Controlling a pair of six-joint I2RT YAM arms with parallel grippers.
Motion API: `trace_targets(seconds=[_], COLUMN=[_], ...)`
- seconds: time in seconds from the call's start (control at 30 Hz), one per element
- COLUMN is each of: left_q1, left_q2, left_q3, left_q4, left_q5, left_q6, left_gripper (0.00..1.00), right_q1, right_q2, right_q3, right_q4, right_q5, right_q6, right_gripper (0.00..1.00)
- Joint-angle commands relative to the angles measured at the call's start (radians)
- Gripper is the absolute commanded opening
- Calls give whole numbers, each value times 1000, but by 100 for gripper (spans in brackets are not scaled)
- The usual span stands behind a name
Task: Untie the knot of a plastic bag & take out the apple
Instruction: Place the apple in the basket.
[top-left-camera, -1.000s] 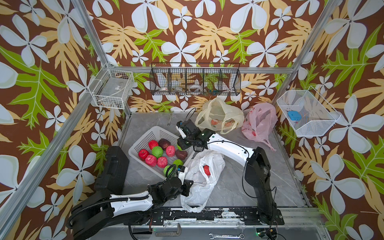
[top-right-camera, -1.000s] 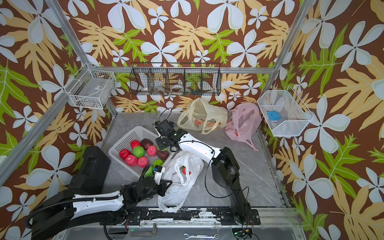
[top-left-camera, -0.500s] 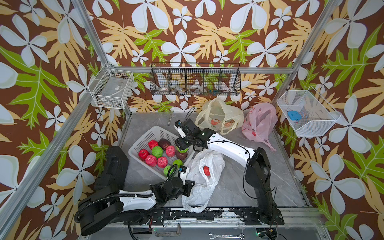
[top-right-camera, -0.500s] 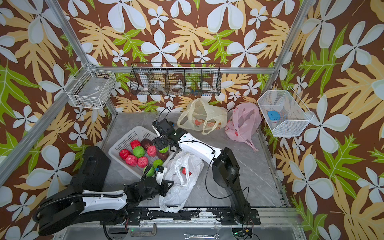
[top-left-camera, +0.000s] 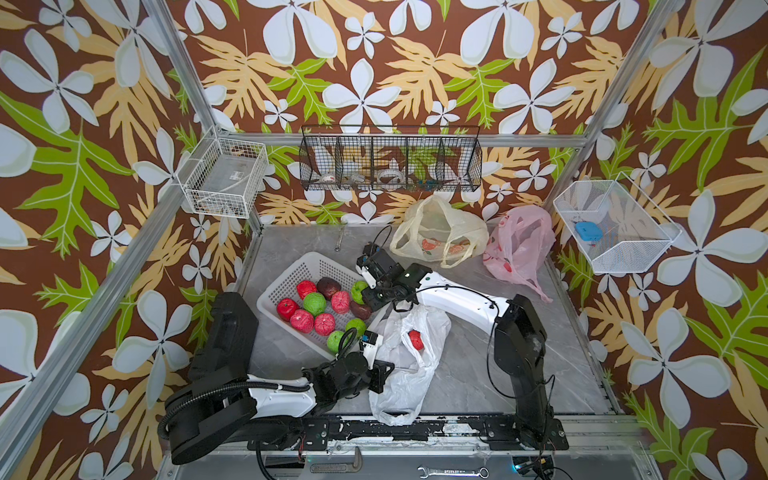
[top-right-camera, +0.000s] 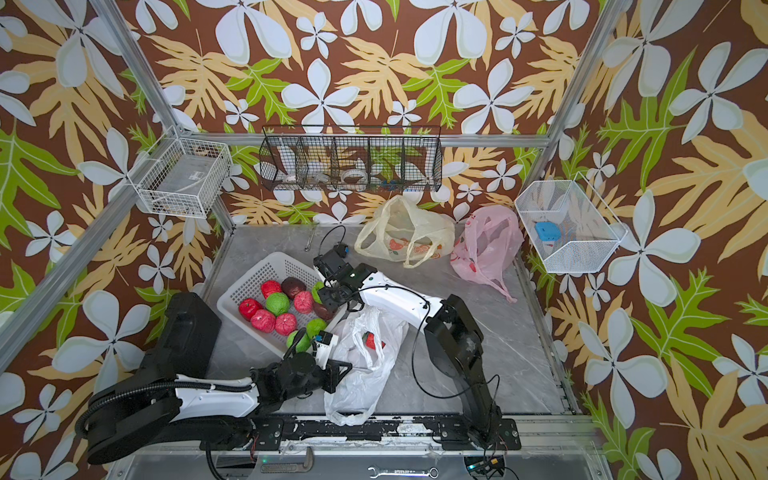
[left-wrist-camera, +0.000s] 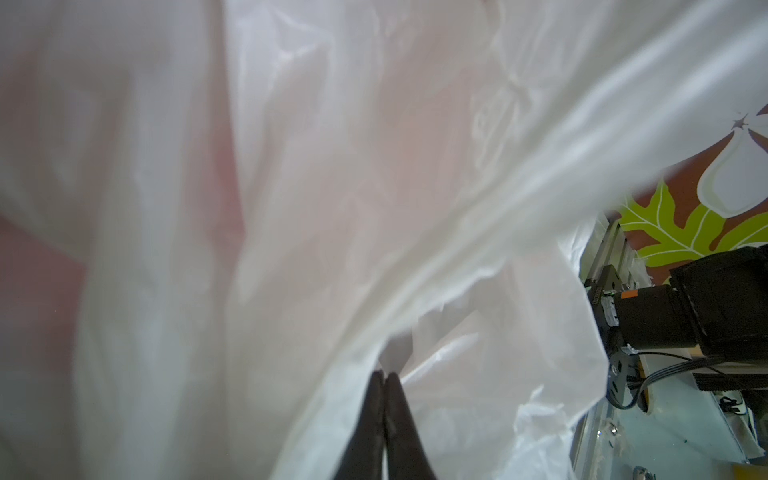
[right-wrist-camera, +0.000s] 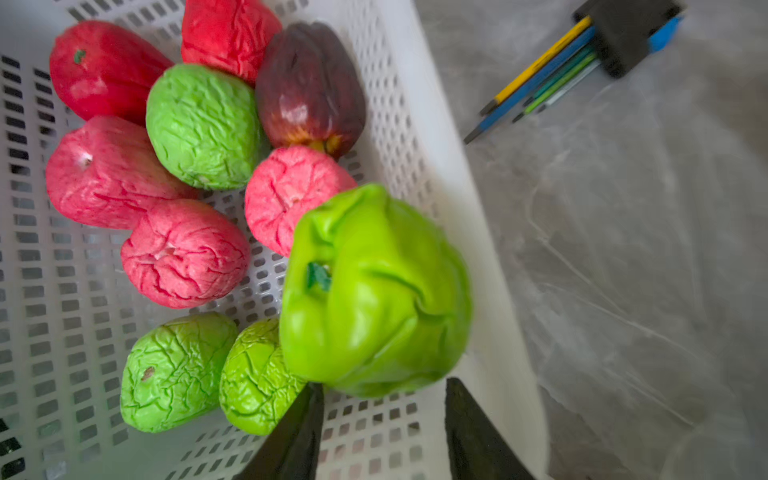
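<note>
Just past the right hand (right-wrist-camera: 382, 384), fingers spread, green bell pepper (right-wrist-camera: 374, 291) sits free inside the basket (right-wrist-camera: 457, 199) wall; left hand (left-wrist-camera: 384, 376) pinches the white plastic bag (left-wrist-camera: 374, 166).

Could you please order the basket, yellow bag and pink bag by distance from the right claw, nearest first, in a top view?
1. White basket, just under the right claw.
2. Yellow bag, at the back.
3. Pink bag, far right corner.
</note>
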Motion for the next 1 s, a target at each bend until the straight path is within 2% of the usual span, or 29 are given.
trace_targets(seconds=[0.0,0.17,0.33,0.5,0.6,0.73,0.8,0.9,0.97], left_q1=[1,0,0,0,0,0,0,0,0], left_q2=[1,-21,-25,-7,24,69,91,115,125], left_q3=[1,-2,0,10,32,49,49,70,92], left_q4=[40,30,23,33,34,53,78,82,80], left_q5=[12,3,-6,-11,1,17,18,29,37], left_q6=[6,4,5,7,18,17,6,0,5], left_gripper=[0,0,0,0,0,0,0,0,0], right_q1=[0,0,0,0,-2,-9,-7,-7,-8], right_q2=[78,183,198,71,12,79,80,-39,-176], right_q3=[83,233,304,188,131,310,342,195,33], right_q4=[-25,-16,-4,147,259,96,28,52,95], right_q5=[-46,-41,-2,-2,-26,-13,-4,30,73], right_q6=[-24,-66,-86,-70,-64,-45,-38,-15,10], right_gripper=[45,45,49,56,54,52,52,52,52])
